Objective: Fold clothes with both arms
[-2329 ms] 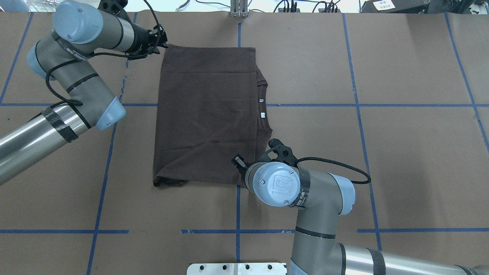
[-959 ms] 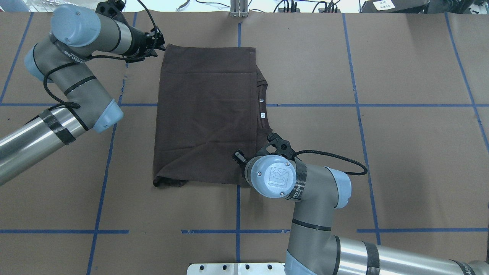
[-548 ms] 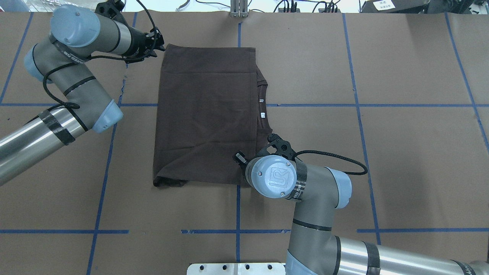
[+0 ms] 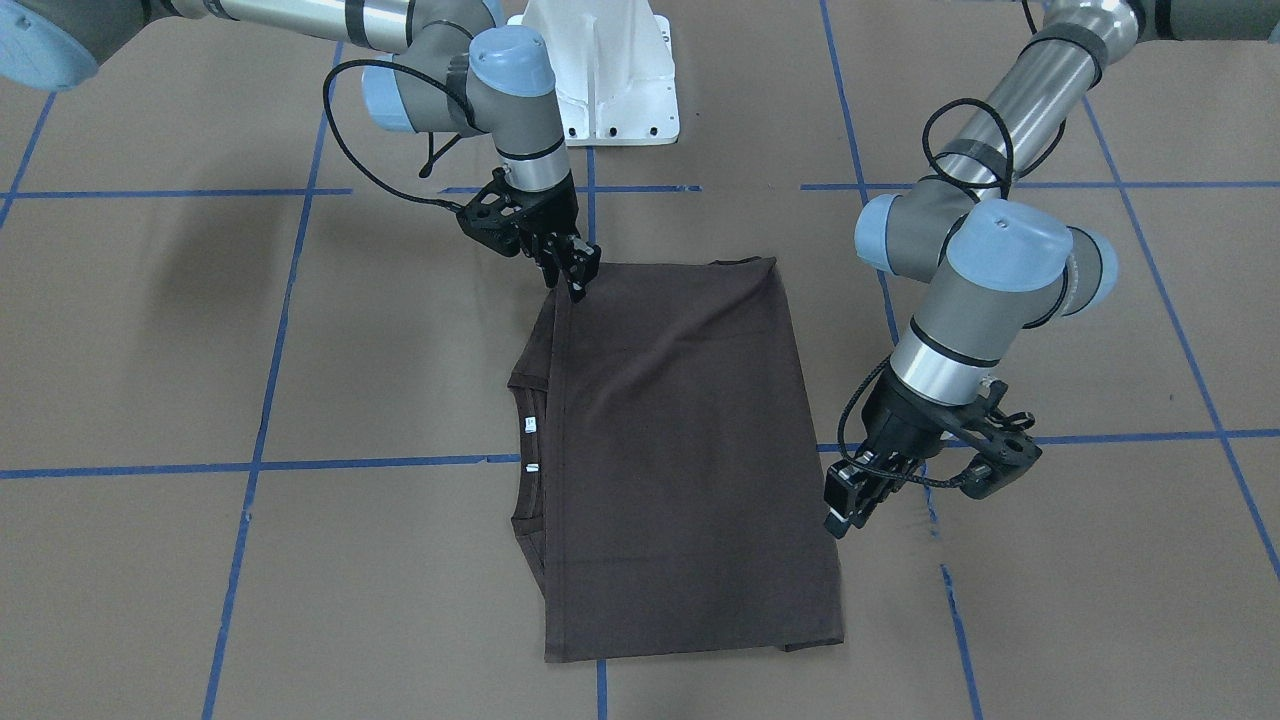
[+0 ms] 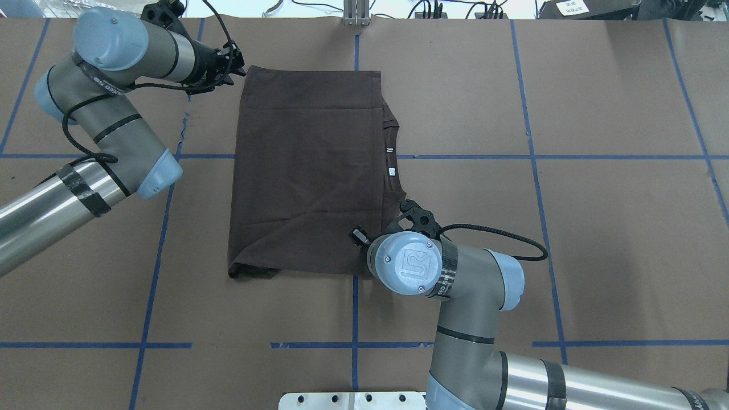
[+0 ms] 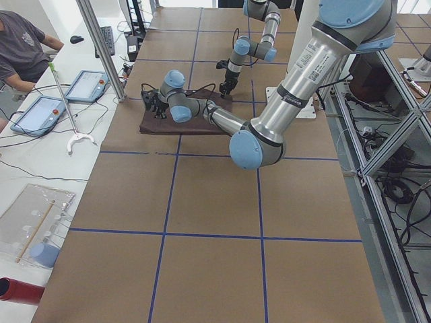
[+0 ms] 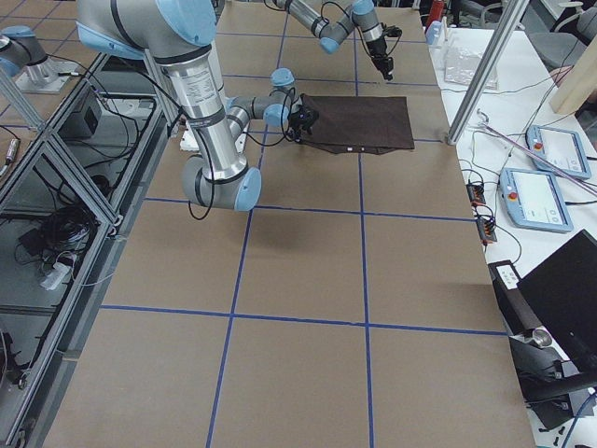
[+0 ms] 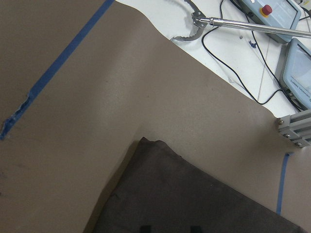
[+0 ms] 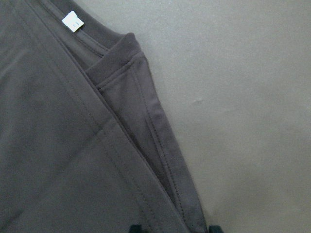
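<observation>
The dark brown T-shirt (image 5: 307, 171) lies folded into a flat rectangle at the table's middle. Its collar (image 5: 392, 159) with a white label pokes out on the right side. My left gripper (image 5: 239, 61) hangs just beside the shirt's far left corner and is open. In the front-facing view it (image 4: 838, 515) stands next to the shirt's edge (image 4: 680, 450). My right gripper (image 4: 578, 278) is open, pointing down at the shirt's near right corner. The overhead view hides it under its wrist. The right wrist view shows the folded shirt edge (image 9: 146, 126) between the fingertips.
The white bolted pedestal (image 4: 610, 70) stands at the robot's side of the table. Blue tape lines cross the brown paper. Beyond the far edge lie tablets (image 8: 296, 73), cables and a grabber tool (image 8: 233, 24). A seated person (image 6: 23, 47) shows in the left side view.
The right arm has crept slightly toward the shirt's near right corner. The left arm has shifted a little to the left. The shirt has not moved.
</observation>
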Robot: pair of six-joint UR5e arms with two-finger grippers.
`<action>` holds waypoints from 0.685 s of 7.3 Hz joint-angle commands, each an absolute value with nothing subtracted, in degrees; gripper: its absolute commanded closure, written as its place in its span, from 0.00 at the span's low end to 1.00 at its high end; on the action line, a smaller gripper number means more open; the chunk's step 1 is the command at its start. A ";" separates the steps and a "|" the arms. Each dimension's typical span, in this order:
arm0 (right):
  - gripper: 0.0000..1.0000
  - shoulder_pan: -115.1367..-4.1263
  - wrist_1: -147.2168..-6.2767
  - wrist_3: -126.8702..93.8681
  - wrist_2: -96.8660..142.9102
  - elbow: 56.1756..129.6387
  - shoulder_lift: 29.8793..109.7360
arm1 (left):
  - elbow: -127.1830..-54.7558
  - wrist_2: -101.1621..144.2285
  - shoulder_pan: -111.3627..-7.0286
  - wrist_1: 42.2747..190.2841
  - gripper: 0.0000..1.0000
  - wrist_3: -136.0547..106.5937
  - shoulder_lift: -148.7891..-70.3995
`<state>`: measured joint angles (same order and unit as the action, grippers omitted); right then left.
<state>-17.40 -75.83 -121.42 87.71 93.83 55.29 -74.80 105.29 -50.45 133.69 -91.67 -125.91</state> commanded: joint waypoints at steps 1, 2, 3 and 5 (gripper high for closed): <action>1.00 -17.40 -75.67 -121.55 87.80 93.69 55.28 | -76.72 105.29 -50.54 133.68 0.64 -91.67 -124.72; 1.00 -17.40 -75.59 -121.47 88.15 93.78 55.37 | -76.99 105.29 -50.54 133.68 0.65 -91.67 -124.46; 1.00 -17.49 -75.76 -121.38 90.07 94.39 55.37 | -77.08 105.29 -50.54 133.68 0.65 -91.76 -124.37; 1.00 -17.93 -75.76 -121.46 91.67 99.47 59.21 | -80.22 105.47 -50.28 133.68 0.65 -94.55 -122.89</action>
<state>-17.82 -75.74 -121.41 90.91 96.59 56.82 -77.98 105.34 -50.43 133.68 -92.87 -124.02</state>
